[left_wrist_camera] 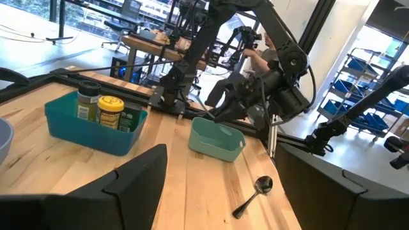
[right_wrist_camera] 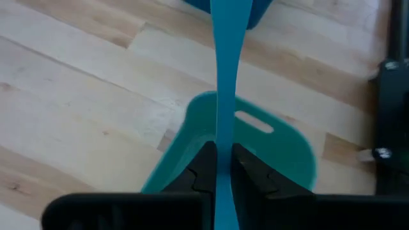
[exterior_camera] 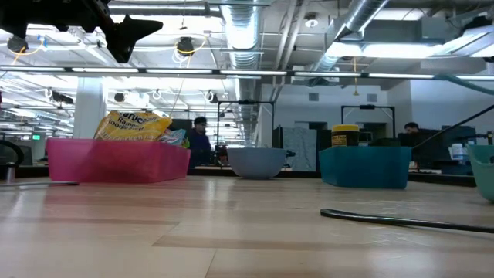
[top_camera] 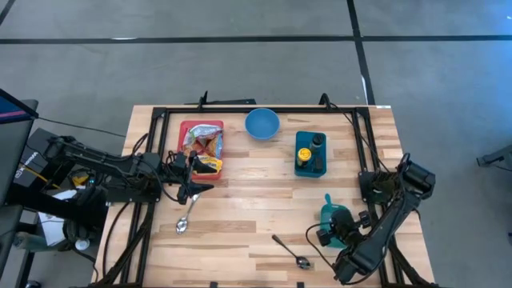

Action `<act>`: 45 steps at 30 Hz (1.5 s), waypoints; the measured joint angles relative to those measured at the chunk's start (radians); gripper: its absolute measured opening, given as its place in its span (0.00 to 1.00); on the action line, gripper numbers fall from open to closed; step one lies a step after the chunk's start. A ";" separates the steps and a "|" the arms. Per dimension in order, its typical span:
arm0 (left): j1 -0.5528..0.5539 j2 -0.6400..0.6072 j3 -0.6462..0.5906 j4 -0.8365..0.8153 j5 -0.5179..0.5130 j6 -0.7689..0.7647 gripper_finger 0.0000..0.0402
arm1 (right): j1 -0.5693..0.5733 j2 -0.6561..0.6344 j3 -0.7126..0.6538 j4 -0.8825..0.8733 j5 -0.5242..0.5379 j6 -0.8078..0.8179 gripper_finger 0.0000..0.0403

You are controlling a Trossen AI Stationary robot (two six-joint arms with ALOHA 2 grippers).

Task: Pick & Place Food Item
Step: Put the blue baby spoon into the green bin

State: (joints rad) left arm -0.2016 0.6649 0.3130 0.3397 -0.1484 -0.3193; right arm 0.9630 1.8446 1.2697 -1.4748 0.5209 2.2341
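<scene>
A pink bin (top_camera: 202, 144) of snack bags (exterior_camera: 135, 125) stands at the table's far left. My left gripper (top_camera: 192, 188) hovers just on the near side of it, above the table, open and empty; its fingers show wide apart in the left wrist view (left_wrist_camera: 223, 176). My right gripper (top_camera: 330, 234) is at the near right, shut on a long thin teal-blue utensil above a small teal bin (top_camera: 336, 216), which also shows in the left wrist view (left_wrist_camera: 217, 140). My right gripper pinches the utensil between its fingers. The fingers slant down from the table's near right side. In the left wrist view the bin stands upright, its bottom seemingly on the table.
A blue bowl (top_camera: 262, 124) stands at the far middle. A blue tray with bottles (top_camera: 310, 154) is right of it. One spoon (top_camera: 186, 218) lies near my left gripper, another (top_camera: 290, 250) at the near middle. A black frame (top_camera: 240, 110) edges the table.
</scene>
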 joint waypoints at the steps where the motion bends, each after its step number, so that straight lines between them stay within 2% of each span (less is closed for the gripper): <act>1: 0.000 0.000 0.000 0.000 0.000 0.000 0.71 | 0.000 0.000 0.000 -0.005 0.000 0.000 0.05; 18: 0.000 0.000 0.000 0.001 0.000 0.000 0.71 | 0.006 0.000 -0.082 0.107 -0.001 -0.022 0.05; 25: 0.000 0.000 0.000 0.001 0.000 0.000 0.71 | 0.006 0.000 -0.081 0.185 -0.007 -0.126 0.05; 31: 0.000 0.000 0.000 0.001 0.000 0.000 0.71 | 0.005 0.000 -0.083 0.167 -0.028 -0.119 0.05; 40: 0.000 0.000 0.000 0.001 0.000 0.000 0.71 | 0.005 0.002 -0.154 0.282 -0.022 -0.113 0.05; 45: 0.000 0.000 0.000 0.001 0.000 0.000 0.71 | 0.006 0.002 -0.154 0.280 -0.091 -0.137 0.05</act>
State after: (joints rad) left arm -0.2020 0.6649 0.3130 0.3406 -0.1482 -0.3193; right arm 0.9686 1.8462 1.1152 -1.1950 0.4303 2.0973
